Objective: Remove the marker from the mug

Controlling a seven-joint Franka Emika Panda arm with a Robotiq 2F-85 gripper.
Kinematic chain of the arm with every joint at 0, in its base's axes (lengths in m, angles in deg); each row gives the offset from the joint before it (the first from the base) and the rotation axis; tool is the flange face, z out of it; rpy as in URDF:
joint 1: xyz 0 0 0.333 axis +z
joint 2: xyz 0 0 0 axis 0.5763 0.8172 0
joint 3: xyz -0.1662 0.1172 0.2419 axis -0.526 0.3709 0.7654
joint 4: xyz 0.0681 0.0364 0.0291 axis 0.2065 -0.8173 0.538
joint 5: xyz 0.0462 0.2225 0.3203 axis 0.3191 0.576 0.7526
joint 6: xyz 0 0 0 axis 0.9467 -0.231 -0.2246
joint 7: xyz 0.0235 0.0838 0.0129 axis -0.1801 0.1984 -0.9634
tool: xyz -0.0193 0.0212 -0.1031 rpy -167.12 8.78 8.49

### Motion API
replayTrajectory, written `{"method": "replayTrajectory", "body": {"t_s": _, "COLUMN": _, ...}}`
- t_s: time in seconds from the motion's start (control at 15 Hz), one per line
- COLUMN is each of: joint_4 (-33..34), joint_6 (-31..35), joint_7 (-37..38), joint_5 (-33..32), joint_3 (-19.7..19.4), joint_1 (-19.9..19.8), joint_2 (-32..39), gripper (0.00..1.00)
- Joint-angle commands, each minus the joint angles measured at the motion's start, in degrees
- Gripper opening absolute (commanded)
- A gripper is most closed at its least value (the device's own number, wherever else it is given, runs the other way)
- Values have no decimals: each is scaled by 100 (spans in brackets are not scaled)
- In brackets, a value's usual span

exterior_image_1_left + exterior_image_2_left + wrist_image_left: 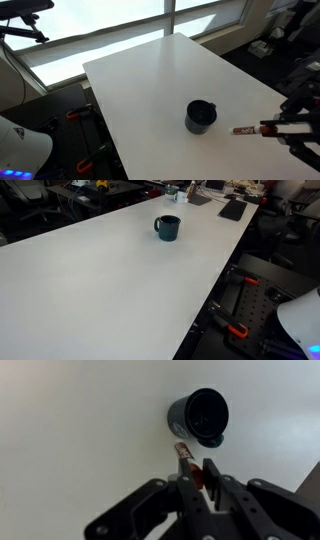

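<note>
The dark mug [200, 116] stands upright on the white table [150, 80]; it also shows in the exterior view [167, 227] and in the wrist view [200, 415]. The marker [244, 130], dark with a red-orange part, is outside the mug and held well above the table, near the table's edge. In the wrist view the marker [186, 458] sticks out from between my fingers toward the mug. My gripper [200, 472] is shut on the marker; in the exterior view the gripper [266, 128] is apart from the mug.
The table's edge [275, 95] runs close by the gripper. Windows [100, 25] lie beyond the far side. Clutter and a dark flat object [232, 209] sit at the table's far end. Red-handled clamps [235, 332] are fixed to a black stand beside the table.
</note>
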State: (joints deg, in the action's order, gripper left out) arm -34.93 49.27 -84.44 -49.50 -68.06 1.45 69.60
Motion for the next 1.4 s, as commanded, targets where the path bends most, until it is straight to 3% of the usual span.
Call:
{"method": "replayTrajectory", "body": {"t_s": 0.0, "joint_4": 272, "joint_6": -267, "joint_7": -175, "joint_5": 191, "joint_3": 90, "joint_1": -181, "joint_2": 354, "gripper": 5}}
{"method": "replayTrajectory", "body": {"t_s": 0.67, "joint_4": 854, "joint_6": -778, "joint_7": -378, "joint_5": 117, "joint_3": 464, "joint_1": -417, "joint_2": 1678, "gripper": 5}}
{"method": "replayTrajectory", "body": {"t_s": 1.33, "joint_4": 1404, "joint_6": -1149, "joint_7": -303, "joint_5": 32, "joint_3": 559, "joint_1": -395, "joint_2": 2117, "gripper": 5}}
